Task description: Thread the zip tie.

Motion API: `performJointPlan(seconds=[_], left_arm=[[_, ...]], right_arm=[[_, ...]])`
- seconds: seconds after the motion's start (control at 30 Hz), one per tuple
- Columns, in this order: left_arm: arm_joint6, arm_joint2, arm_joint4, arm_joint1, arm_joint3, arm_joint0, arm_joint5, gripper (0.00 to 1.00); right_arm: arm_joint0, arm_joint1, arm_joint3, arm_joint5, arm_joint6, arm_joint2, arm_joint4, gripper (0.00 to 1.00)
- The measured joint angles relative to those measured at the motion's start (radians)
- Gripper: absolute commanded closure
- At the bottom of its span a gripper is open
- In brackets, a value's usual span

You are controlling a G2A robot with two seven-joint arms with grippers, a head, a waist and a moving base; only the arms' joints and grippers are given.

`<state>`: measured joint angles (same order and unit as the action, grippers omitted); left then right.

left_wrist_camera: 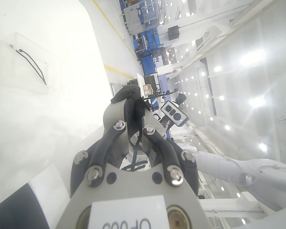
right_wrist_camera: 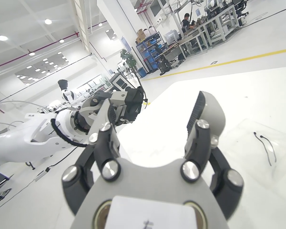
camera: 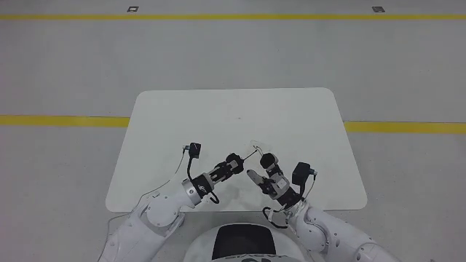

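— Where do we see the zip tie (left_wrist_camera: 33, 63)?
— Above the table, in the left gripper's closed fingers, sticking out from their tips.
— And our jaws?
— The left gripper (left_wrist_camera: 133, 101) has them closed together; the right gripper (right_wrist_camera: 155, 117) holds them wide apart, gripping nothing.

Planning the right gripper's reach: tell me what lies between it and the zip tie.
Only open air, then the left gripper holding up the zip tie; the right wrist view shows it.

Left gripper (camera: 237, 163) and right gripper (camera: 261, 170) crowd each other, the clear bag (camera: 256, 148) lying just beyond.
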<state>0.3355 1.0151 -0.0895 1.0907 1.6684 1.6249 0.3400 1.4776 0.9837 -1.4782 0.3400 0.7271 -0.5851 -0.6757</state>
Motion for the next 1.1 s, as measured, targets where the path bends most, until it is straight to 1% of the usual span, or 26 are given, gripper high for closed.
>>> performJointPlan(seconds=[0.3, 0.37, 0.4, 0.47, 0.53, 0.67, 0.83, 0.93, 1.1], left_arm=[[-0.002, 0.0, 0.0, 0.0, -0.001, -0.001, -0.001, 1.0], [-0.009, 0.002, 0.0, 0.0, -0.003, -0.003, -0.01, 1.0], [-0.001, 0.003, -0.01, 0.0, -0.003, -0.001, -0.009, 1.0], [0.055, 0.011, -0.083, -0.003, -0.008, -0.001, -0.001, 1.0], [0.117, 0.031, -0.152, -0.008, -0.015, -0.005, 0.0, 1.0], [0.206, 0.065, -0.261, -0.014, -0.027, -0.007, 0.0, 1.0], [0.326, 0.088, -0.384, -0.019, -0.044, -0.016, 0.0, 1.0], [0.384, 0.095, -0.441, -0.021, -0.059, -0.023, 0.0, 1.0], [0.422, 0.093, -0.498, -0.021, -0.083, -0.035, -0.004, 1.0]], right_arm=[[0.001, 0.001, 0.0, 0.0, -0.001, -0.001, 0.0, 0.0], [0.006, 0.0, -0.014, 0.0, -0.02, -0.002, 0.038, 0.0], [0.007, -0.002, -0.027, 0.0, -0.033, 0.001, 0.072, 0.0], [0.002, -0.014, -0.066, 0.0, -0.073, 0.022, 0.167, 0.0], [-0.013, -0.036, -0.086, 0.0, -0.114, 0.044, 0.243, 0.0], [-0.039, -0.08, -0.119, 0.0, -0.145, 0.077, 0.326, 0.0], [-0.08, -0.135, -0.165, 0.0, -0.195, 0.124, 0.42, 0.0], [-0.103, -0.162, -0.192, 0.0, -0.236, 0.142, 0.481, 0.0], [-0.125, -0.193, -0.24, 0.0, -0.313, 0.149, 0.589, 0.0]])
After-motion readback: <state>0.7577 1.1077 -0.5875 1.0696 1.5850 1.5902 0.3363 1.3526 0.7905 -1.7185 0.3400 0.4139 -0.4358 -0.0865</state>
